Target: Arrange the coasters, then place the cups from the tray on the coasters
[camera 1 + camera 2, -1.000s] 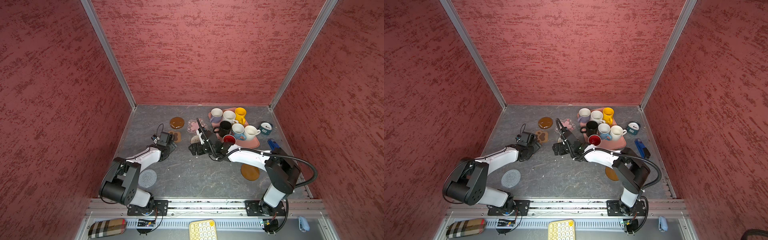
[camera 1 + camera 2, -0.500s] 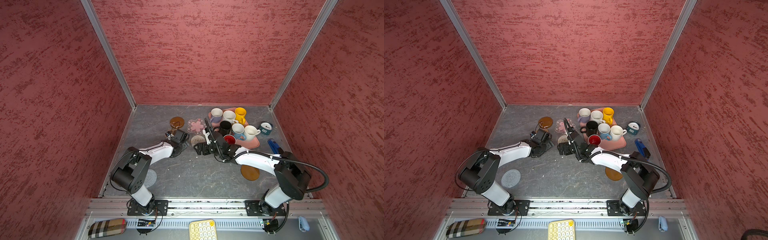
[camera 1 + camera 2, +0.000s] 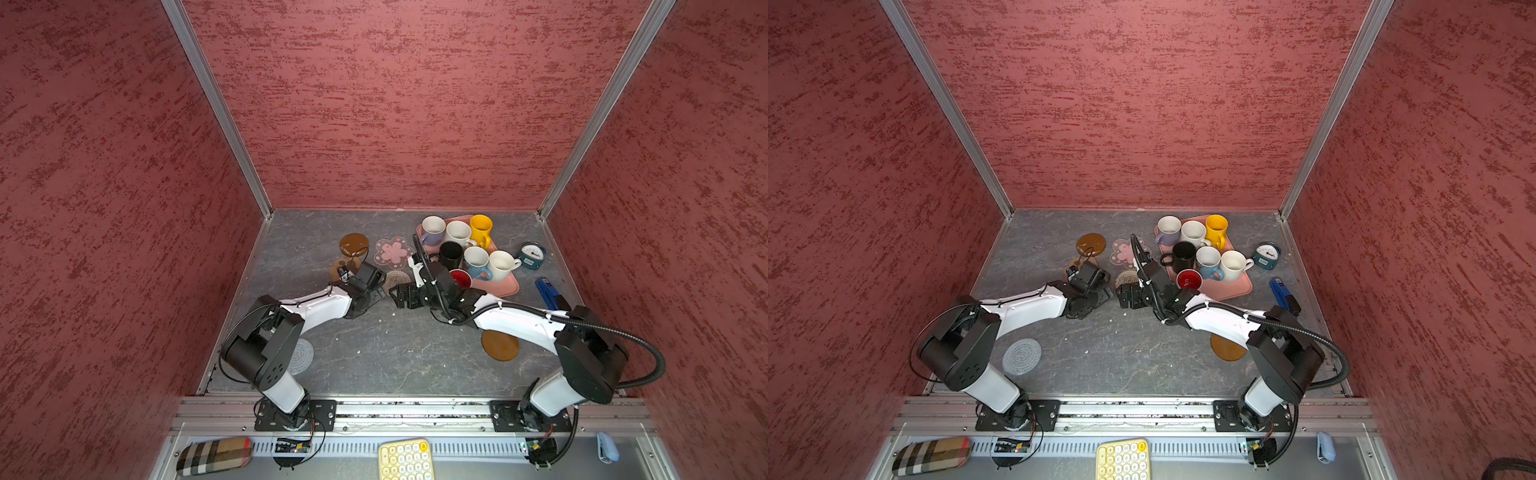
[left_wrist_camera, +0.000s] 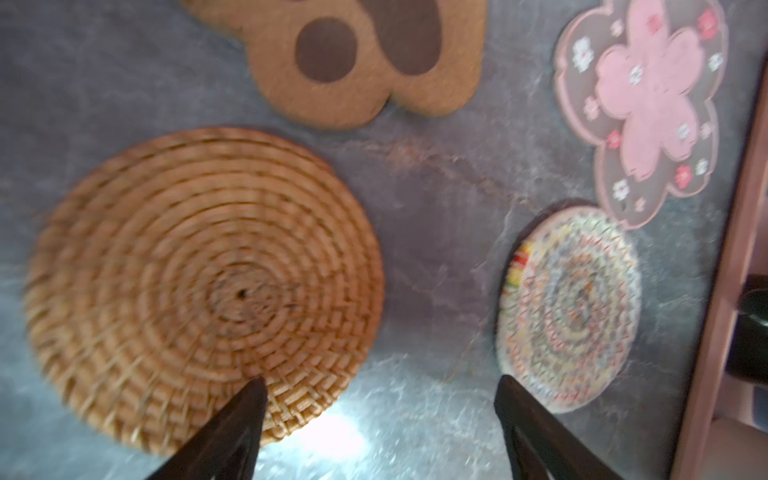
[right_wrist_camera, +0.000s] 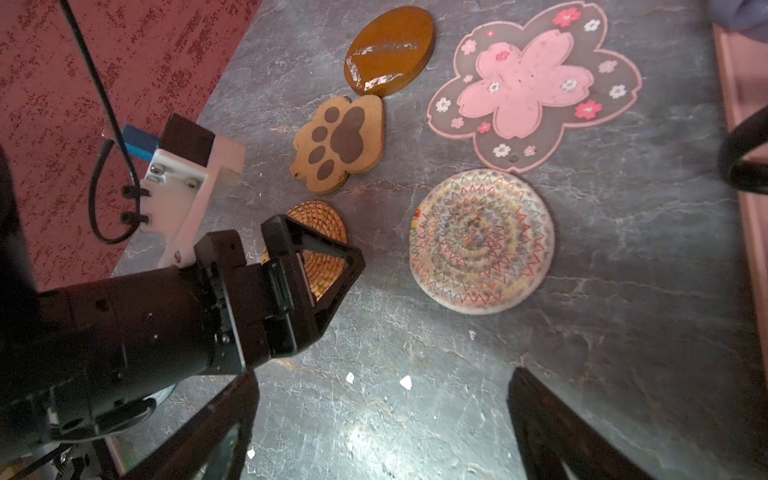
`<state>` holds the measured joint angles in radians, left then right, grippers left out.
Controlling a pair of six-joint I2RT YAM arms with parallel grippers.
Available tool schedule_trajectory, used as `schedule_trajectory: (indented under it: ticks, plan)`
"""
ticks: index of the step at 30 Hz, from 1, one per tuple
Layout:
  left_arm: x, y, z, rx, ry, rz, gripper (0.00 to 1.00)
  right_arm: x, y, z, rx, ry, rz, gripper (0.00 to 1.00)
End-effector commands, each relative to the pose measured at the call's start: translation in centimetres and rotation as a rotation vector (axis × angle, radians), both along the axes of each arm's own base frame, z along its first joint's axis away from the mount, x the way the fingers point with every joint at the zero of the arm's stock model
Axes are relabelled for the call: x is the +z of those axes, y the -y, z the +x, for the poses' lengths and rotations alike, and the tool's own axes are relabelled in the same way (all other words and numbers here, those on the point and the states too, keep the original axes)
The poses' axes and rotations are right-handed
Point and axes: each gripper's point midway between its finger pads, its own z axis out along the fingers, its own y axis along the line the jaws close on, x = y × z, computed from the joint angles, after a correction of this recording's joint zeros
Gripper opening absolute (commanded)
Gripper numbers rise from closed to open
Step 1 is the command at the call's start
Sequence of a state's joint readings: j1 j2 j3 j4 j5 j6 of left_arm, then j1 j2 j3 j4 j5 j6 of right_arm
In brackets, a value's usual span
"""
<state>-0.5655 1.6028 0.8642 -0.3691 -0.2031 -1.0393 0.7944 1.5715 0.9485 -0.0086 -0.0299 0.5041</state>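
Top views look down; close wrist views share flower coaster

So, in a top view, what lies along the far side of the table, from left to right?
From the left: glossy brown disc, pink flower coaster, lavender cup, speckled white cup, yellow cup, teal clock.

You had seven cups standing on the tray. Just left of the tray lay the flower coaster, with a disc coaster and the paw coaster farther left. The clock stood right of the tray, and a second disc coaster lay in front of the tray, well apart.
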Motion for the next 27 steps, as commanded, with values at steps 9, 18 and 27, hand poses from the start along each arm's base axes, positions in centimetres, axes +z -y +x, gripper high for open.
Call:
schedule_trajectory:
  ticks: [9,18,27]
  plan:
    - [9.5,-1.8,-0.4,-0.059,0.125,0.083,0.92,5.7,3.2,0.3,-0.081,0.119,-0.059,0.94]
    - [12.6,-0.7,-2.5,-0.259,0.202,0.061,1.00,5.3,8.2,-2.9,-0.185,0.039,-0.090,0.94]
    - [11.8,2.6,-3.5,-0.441,0.228,0.042,1.00,1.3,16.6,-5.8,-0.392,-0.073,-0.125,0.94]
